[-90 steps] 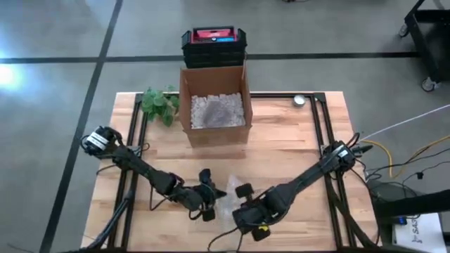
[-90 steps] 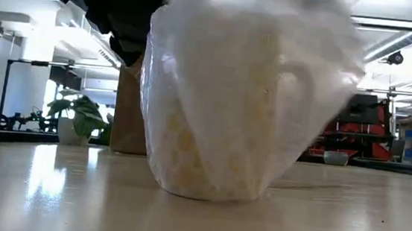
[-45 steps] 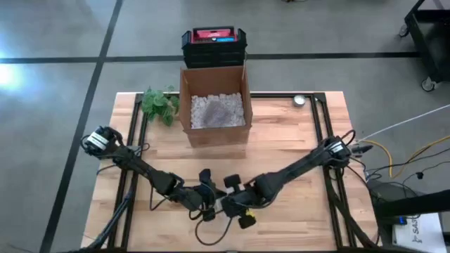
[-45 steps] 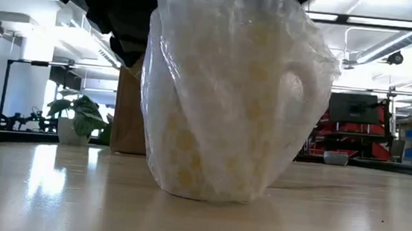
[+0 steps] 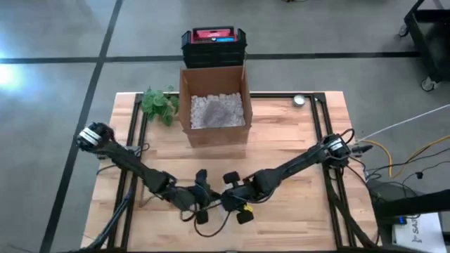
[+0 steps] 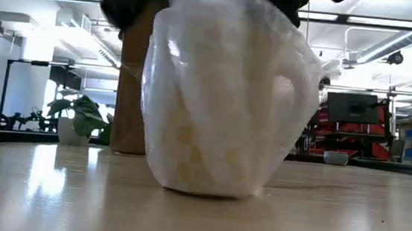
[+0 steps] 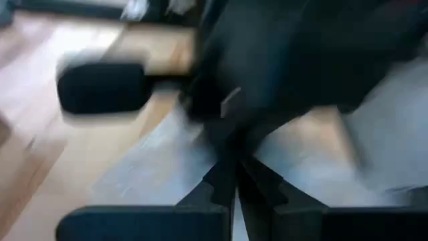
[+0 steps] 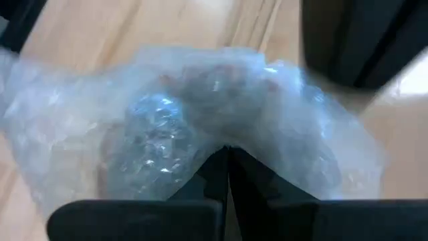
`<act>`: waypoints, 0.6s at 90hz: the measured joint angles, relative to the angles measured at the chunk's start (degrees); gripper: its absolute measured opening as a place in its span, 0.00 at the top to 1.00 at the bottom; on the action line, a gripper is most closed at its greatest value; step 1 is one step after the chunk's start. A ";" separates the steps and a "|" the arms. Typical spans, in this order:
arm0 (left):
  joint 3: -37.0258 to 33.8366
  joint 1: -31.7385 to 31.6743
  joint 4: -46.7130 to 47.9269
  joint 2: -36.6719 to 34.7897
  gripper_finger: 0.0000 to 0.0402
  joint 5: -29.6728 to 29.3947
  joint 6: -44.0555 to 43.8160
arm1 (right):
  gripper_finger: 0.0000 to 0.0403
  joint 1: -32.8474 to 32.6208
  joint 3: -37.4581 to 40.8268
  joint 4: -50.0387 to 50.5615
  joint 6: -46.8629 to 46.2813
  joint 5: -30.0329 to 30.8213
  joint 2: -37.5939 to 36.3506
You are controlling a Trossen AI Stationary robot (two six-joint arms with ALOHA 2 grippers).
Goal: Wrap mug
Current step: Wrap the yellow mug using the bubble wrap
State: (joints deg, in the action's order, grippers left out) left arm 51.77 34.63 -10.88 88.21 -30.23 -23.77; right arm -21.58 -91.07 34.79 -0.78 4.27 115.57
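Both hands on the wrap, mug nearly covered

Mug (image 6: 224, 117) stands upright at table's (image 5: 295, 147) 6 o'clock edge inside bubble wrap (image 8: 200, 127); left hand (image 5: 199, 205) and right hand (image 5: 235, 200) pinch the wrap closed-fingered. Next, I'd say: fold loose ends under. At 12 o'clock, cardboard box (image 5: 214, 105) holds white packing filler (image 5: 216, 111).

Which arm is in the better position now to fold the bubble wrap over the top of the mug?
Probably the right. The right gripper is pinched on the bubble wrap directly above the mug. The left gripper also looks shut on wrap, but off to the side.
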 joint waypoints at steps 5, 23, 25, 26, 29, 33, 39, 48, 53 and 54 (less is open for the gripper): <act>-0.04 0.74 0.85 -0.24 1.00 -0.18 -0.39 | 1.00 0.01 0.02 0.04 -0.02 0.04 0.00; -0.13 -0.15 -0.33 5.03 1.00 -1.43 -0.75 | 1.00 0.02 0.07 -0.38 0.49 0.40 0.02; -0.13 -0.52 -1.03 6.14 1.00 -1.41 -0.88 | 1.00 0.02 0.08 -0.55 0.56 0.42 0.04; -0.13 -0.69 -1.37 6.71 1.00 -1.38 -0.94 | 1.00 0.01 0.09 -0.60 0.57 0.41 0.04; -0.16 -1.16 -2.83 8.40 1.00 -1.30 -1.20 | 1.00 0.00 0.11 -0.62 0.59 0.41 0.05; -0.02 -1.77 -5.17 9.95 1.00 -0.76 -1.20 | 1.00 0.00 0.16 -0.44 0.63 0.23 0.07; 0.02 -2.34 -7.86 11.84 1.00 0.56 -1.14 | 1.00 -0.04 0.17 -0.50 0.70 0.17 0.06; 0.17 -2.75 -8.41 13.02 1.00 1.87 -1.15 | 1.00 0.01 -0.34 0.70 0.60 0.02 -0.35; 0.18 -2.83 -8.27 13.21 1.00 1.88 -1.15 | 1.00 0.09 -1.37 2.68 0.31 0.11 -0.89; 0.19 -2.85 -8.23 13.19 1.00 1.89 -1.15 | 1.00 0.11 -1.62 3.14 0.22 0.19 -1.06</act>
State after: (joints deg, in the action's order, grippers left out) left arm 51.96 31.79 -19.11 101.40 -28.33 -24.93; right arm -21.48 -92.69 37.93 -0.55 4.46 114.51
